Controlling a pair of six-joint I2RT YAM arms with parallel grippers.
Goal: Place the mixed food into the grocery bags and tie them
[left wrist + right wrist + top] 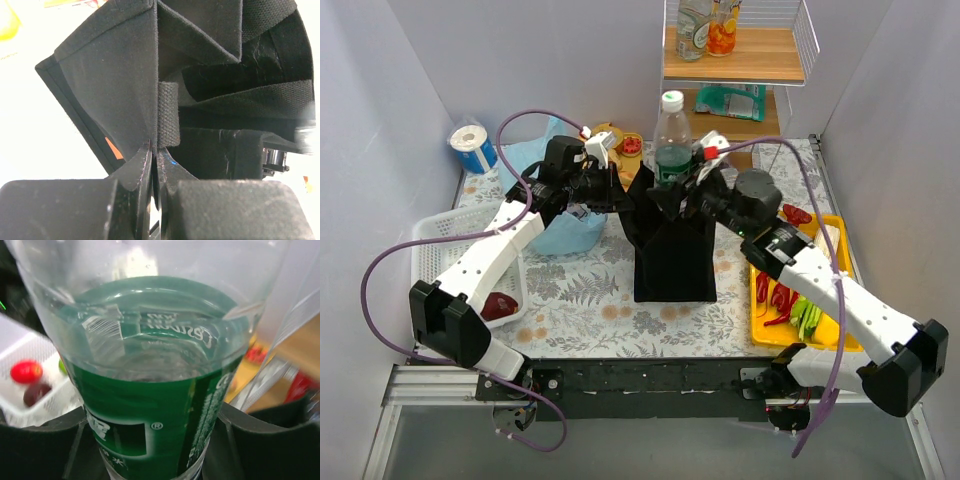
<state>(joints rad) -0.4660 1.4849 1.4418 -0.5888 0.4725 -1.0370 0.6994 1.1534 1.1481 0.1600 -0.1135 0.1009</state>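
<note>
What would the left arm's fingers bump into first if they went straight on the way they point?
The black bag. The left fingers are shut on its edge, and straight ahead stands a woven strap with the bag's folded wall behind it. How deep those folds go is unclear.

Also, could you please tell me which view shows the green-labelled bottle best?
Right wrist view: the bottle fills it, gripped by the right gripper. Top external shows it small, over the black bag; left wrist shows only the bag.

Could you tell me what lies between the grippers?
The open top of the black bag, in the top view; the left gripper pinches its edge, the right gripper holds a green-labelled bottle.
</note>
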